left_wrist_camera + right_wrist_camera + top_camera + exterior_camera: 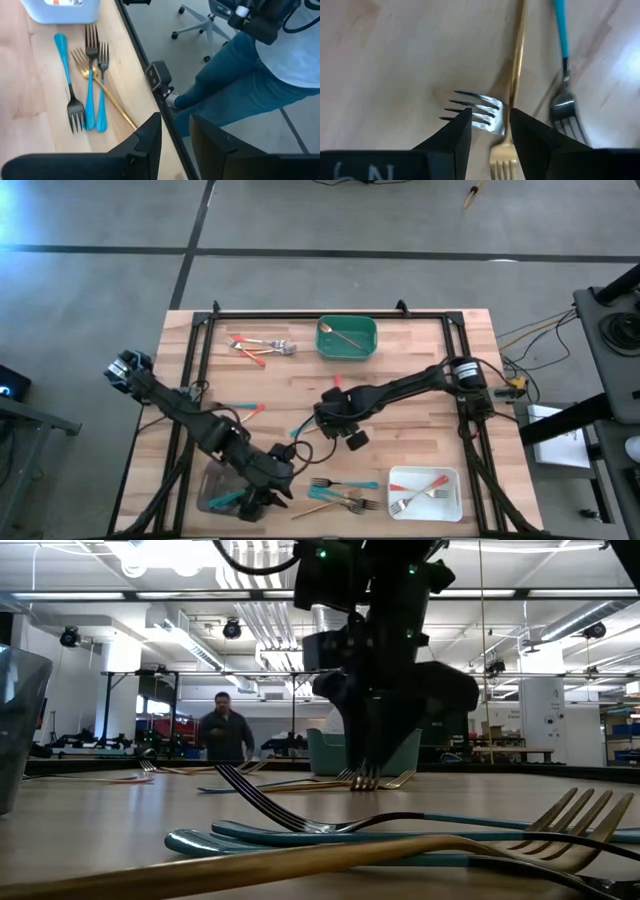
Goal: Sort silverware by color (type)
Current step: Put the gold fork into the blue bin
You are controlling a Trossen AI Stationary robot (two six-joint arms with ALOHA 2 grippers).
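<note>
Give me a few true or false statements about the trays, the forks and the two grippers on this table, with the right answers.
1. The green tray holds a gold utensil. True.
2. The white tray is empty. False: a fork with a red-orange handle lies in it, crossed by another utensil.
3. The left gripper is over the grey tray at the table's near edge. True.
4. The right gripper hangs over the green tray. False: it is near the table's middle, over a gold fork and a metal fork head.
5. Teal-handled forks lie between the grey and white trays. True.
</note>
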